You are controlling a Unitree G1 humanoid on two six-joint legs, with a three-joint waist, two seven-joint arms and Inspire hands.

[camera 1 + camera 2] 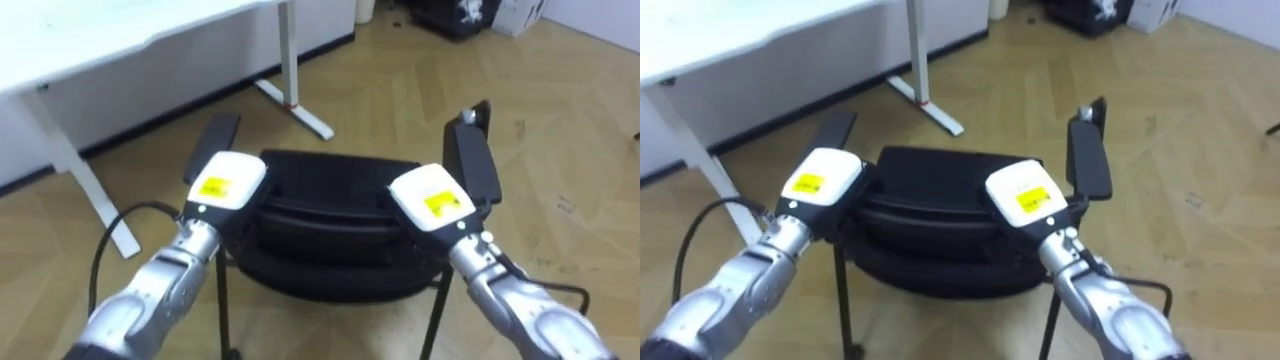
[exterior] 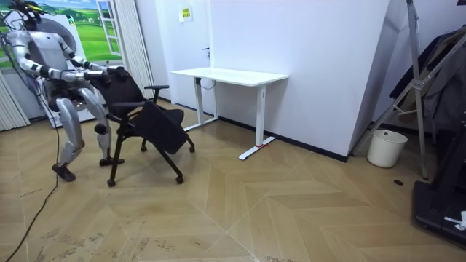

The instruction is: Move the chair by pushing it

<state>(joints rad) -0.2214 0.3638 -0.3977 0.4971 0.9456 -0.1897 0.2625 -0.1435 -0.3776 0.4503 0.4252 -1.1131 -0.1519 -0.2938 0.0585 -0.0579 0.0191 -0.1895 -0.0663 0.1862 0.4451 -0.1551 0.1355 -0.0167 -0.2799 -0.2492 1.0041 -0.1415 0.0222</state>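
**Both hands at the chair's backrest, desk ahead**

Stood at the room view's left, on the parquet floor (image 2: 240, 211), behind a black office chair (image 2: 149, 120), with both arms stretched out to its backrest. Further right in that view, saw a white desk (image 2: 229, 75) against the white wall (image 2: 320, 65), apart from the chair. Saw a white bin (image 2: 386, 148) by the wall at the far right.

From the head, looked down on the desk across the upper left, with one white foot (image 1: 297, 108) of it on the floor. Below, saw the chair from behind and above, straight ahead and not touching the desk. Found the left armrest (image 1: 212, 140) jutting forward at the left side. Rested the left hand (image 1: 225, 182) on the top edge of the backrest (image 1: 330, 200) near its left end, with the white back of the hand uppermost. Could not tell whether that hand lay spread or clasped the edge, with its far part hidden past the backrest. Rested the right hand (image 1: 432, 198) likewise near the right end; could not tell its hold either. Saw the right armrest (image 1: 472, 160) just beyond that hand.
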